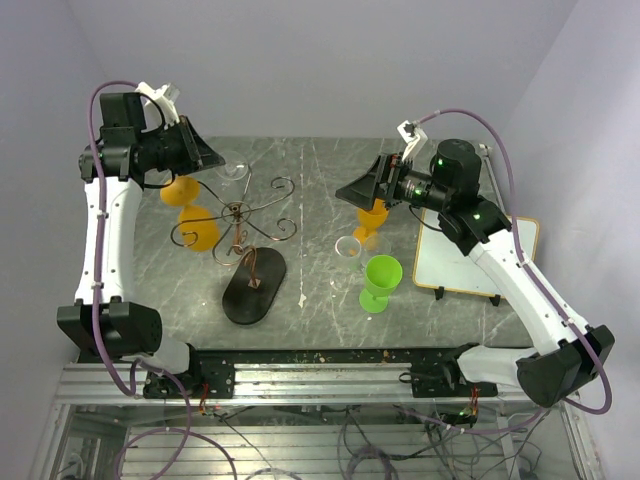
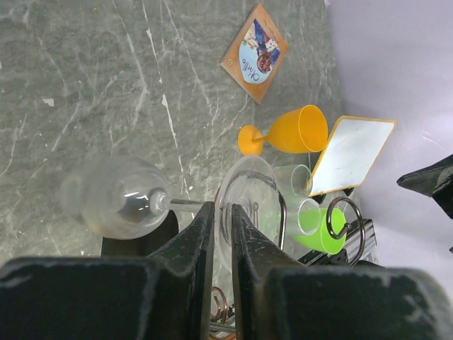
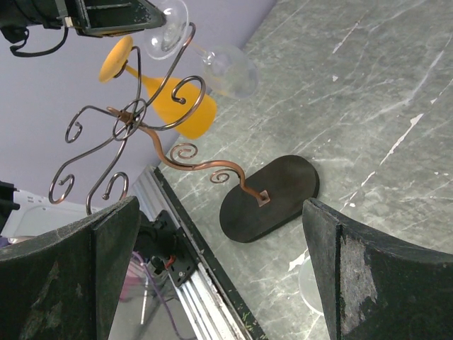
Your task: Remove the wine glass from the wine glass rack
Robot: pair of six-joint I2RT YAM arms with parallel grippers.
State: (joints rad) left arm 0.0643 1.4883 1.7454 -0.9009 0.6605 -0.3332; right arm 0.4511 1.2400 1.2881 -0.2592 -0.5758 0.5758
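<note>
Clear wine glass (image 2: 117, 198) is held in the air at the top of the copper-brown wire wine glass rack (image 1: 240, 215), beside the curled tip of 1 scroll arm. Whether its foot touches that wire cannot be told. The glass lies on a slant rather than upright. Its long axis runs from the round foot, which is up at the left pincer (image 2: 223, 212), along the thin stem to the bowl, which is lower and points away from the pincer over the grey marble counter (image 1: 320, 170). The left pincer is clenched on the rim of the foot, its 2 black fingers (image 2: 191, 241) nearly together.

An orange plastic goblet (image 1: 198, 228) hangs on the rack's left side, bowl down. The rack's dark oval base (image 1: 253, 287) sits on the counter toward the near edge.

The right pincer (image 1: 358, 190) hovers well apart from the rack with its fingers spread wide, grasping nothing. Below it stands a second orange goblet (image 1: 372, 215), with a small clear cup (image 1: 348, 248) and a green plastic goblet (image 1: 382, 280) nearby. A yellow-edged white board (image 1: 475, 255) lies at the right.
</note>
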